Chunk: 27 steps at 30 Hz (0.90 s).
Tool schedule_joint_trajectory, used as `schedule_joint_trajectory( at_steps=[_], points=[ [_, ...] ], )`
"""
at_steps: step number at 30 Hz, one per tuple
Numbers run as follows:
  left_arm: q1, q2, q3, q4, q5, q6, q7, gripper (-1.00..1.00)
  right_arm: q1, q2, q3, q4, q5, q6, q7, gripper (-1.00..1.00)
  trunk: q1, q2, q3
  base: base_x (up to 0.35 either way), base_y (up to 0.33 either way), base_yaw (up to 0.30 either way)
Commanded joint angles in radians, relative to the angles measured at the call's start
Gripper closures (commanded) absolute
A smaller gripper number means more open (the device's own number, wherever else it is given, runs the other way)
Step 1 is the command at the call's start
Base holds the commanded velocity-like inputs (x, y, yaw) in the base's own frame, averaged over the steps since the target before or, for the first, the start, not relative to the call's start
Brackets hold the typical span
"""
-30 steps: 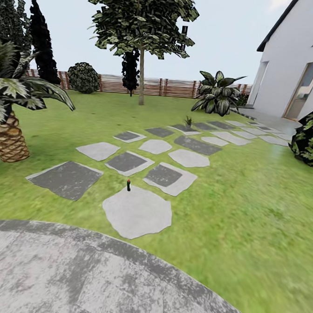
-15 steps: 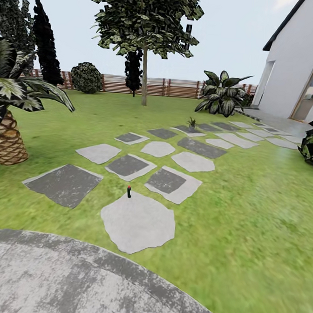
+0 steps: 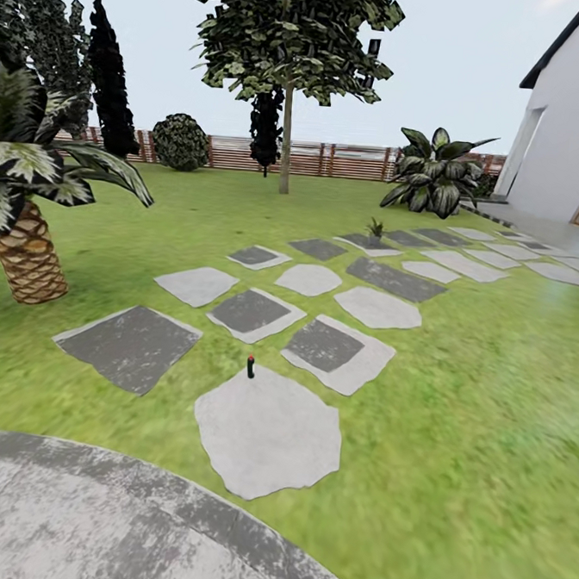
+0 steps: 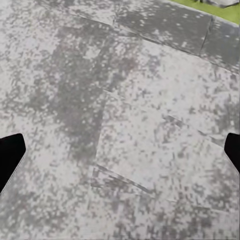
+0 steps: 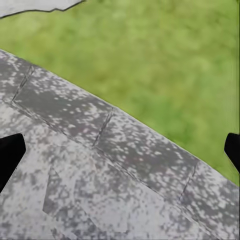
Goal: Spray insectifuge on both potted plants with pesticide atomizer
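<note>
Grey speckled patio (image 3: 92, 518) nearest, spread across six o'clock of the head view. Seen under both wrists too: left gripper (image 4: 120, 155) hung over bare paving with its dark fingers (image 4: 10, 155) set wide apart and nothing between them; right gripper (image 5: 120, 155) likewise spread and unladen, over the patio rim where paving met lawn (image 5: 165, 55).

Beyond the patio, a pale stepping slab (image 3: 271, 435) toward six o'clock. Stood upright on its far edge, near mid-view: the pesticide atomizer (image 3: 250, 367), small, dark, red-tipped, well apart from both grippers. Further out, more slabs running toward one o'clock, and among them one small potted plant (image 3: 376, 228); could not make out a second. Palm (image 3: 25, 245) at nine o'clock, tree (image 3: 290, 82) at twelve, slat fence (image 3: 350, 160) behind, big-leaved bush (image 3: 436, 170) at one, house wall (image 3: 568, 128) at two.

Judged to be mid-approach, nothing grasped yet. Risks from here: rolling too close and knocking the slim upright bottle over with the base or a descending finger; clamping on the trigger head instead of the body, leaving the nozzle aimed badly; mistaking the big-leaved bush for a target.
</note>
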Motion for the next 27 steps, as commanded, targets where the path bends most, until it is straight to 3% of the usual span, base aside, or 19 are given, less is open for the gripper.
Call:
schedule_joint_trajectory(
  at_steps=[1,22,27],
  points=[
    [-0.001,-0.001,0.003,0.001,0.001,-0.003,-0.001,-1.00,0.000,-0.001,-0.001,0.000,0.001,-0.003,0.000,-1.00,0.000,0.000,-0.001,0.340,0.000,0.001],
    [-0.001,-0.002,0.003,0.001,0.001,-0.003,-0.001,-1.00,0.000,-0.001,0.006,0.002,0.000,-0.003,0.000,-1.00,0.000,0.000,-0.001,0.340,0.000,0.001],
    [-0.001,-0.001,0.003,0.001,0.002,-0.003,-0.001,-1.00,0.000,0.001,0.004,0.002,0.000,-0.002,-0.001,-1.00,0.000,0.000,-0.004,0.340,-0.053,0.141]
  ],
)
